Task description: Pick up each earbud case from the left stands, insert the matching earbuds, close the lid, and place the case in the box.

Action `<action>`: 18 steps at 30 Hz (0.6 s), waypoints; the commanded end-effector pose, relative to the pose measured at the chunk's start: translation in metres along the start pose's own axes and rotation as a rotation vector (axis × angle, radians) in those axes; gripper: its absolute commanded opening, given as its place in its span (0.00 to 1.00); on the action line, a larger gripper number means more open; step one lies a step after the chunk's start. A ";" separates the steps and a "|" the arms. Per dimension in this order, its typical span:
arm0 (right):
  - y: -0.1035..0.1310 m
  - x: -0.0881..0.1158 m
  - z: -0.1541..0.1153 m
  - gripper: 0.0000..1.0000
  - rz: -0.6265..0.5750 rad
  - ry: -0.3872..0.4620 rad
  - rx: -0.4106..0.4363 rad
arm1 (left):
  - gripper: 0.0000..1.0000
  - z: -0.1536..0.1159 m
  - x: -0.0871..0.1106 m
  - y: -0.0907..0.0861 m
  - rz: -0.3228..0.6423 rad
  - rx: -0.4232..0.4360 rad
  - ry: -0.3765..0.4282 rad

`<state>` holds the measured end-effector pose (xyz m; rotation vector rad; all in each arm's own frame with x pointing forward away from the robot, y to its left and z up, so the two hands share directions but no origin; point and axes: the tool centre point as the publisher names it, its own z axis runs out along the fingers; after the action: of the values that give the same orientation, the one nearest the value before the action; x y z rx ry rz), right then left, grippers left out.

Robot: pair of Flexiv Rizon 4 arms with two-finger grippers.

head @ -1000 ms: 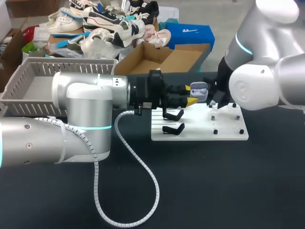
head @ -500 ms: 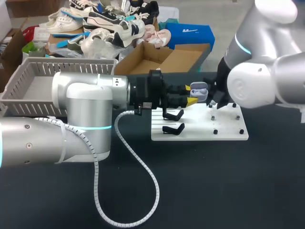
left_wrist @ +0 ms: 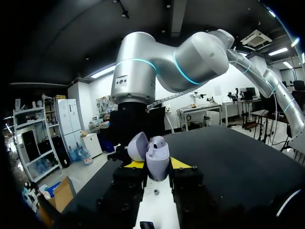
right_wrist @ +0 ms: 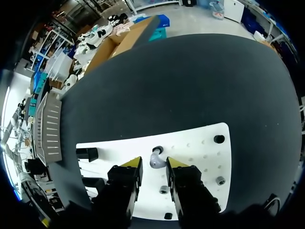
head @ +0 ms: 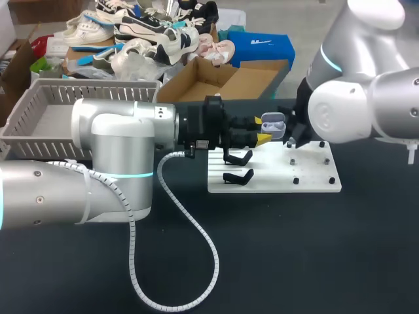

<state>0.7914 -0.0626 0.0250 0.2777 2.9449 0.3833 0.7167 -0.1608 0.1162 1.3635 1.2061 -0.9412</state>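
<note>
Our left arm [head: 111, 163] fills the left half of the head view and reaches to the upper middle. Our right arm [head: 353, 111] comes in from the upper right. The two meet above the far edge of the white board [head: 314, 178], which lies right of centre on the dark table [head: 294, 261]. Two black stands [head: 239, 157] at the board's left end are both bare.

The left gripper [left_wrist: 157, 164] has its fingers clamped on the lavender earbud case [left_wrist: 157, 171], holding it upright above the board with the lid [left_wrist: 137, 145] swung open. The right gripper [right_wrist: 153, 163] hangs over the board with its fingers apart. A loose earbud [right_wrist: 156, 160] lies on the board between the tips, and as far as we can tell neither finger touches it.

We judge the step in hand to be insertion. The case is off its stand and open, and one seated earbud [left_wrist: 159, 141] already appears to be in it. The next move calls for the right fingers to lower and close on the loose bud without nudging it away, then carry it to the case's free socket.

The head view partly hides the right gripper behind its own arm and barely shows the loose bud; only the right wrist view shows it clearly. Only the left wrist view looks closely into the case, which the head view shows as a small pale shape at upper middle.
</note>
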 end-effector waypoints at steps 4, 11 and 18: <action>0.000 -0.003 0.002 0.25 0.005 0.010 0.000 | 0.00 0.001 0.000 -0.001 0.001 -0.008 0.000; -0.001 -0.001 0.002 0.24 0.014 0.013 0.002 | 0.00 0.001 0.000 -0.001 0.001 -0.008 0.000; -0.002 0.001 0.003 0.24 0.022 0.019 0.003 | 0.00 0.001 0.000 -0.001 0.001 -0.008 0.000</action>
<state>0.7891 -0.0641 0.0217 0.3081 2.9613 0.3859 0.7167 -0.1608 0.1162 1.3635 1.2061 -0.9412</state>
